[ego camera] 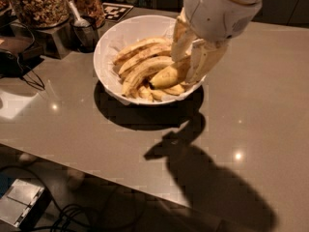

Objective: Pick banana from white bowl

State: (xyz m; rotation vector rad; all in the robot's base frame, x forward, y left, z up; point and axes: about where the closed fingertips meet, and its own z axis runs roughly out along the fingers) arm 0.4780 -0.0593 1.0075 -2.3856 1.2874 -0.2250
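Camera view, from above: the banana (164,77), the plumpest and brightest yellow of the lot, lies in the right half of the white bowl (108,50), on top of the other fruit, with its right end running in under the gripper (186,70). The gripper reaches down into the bowl from the upper right and sits at that end of the banana. From where I stand I cannot tell whether it is clamped on the fruit or merely set about it. Its white arm housing (217,8) hangs over the bowl's far right rim.

To the banana's left, several slimmer, paler bananas (140,54) lie side by side, slanting from lower left to upper right. Smaller pieces (147,93) are tucked along the near wall.

The bowl stands on a grey-brown counter (260,100) and throws a dark shadow toward the near edge; the arm's shadow (212,187) stretches across the near right of the surface.

Just beside the bowl, upper left, is a small dark metal cup (86,32) with a spoon (75,11) standing in it. Behind it stand two jars, the larger (38,4) filled with mixed nuts, the smaller (89,1) close to it. A black-and-white marker tag (117,11) lies flat behind the bowl. Dark cables (26,76) trail over the counter's left end.
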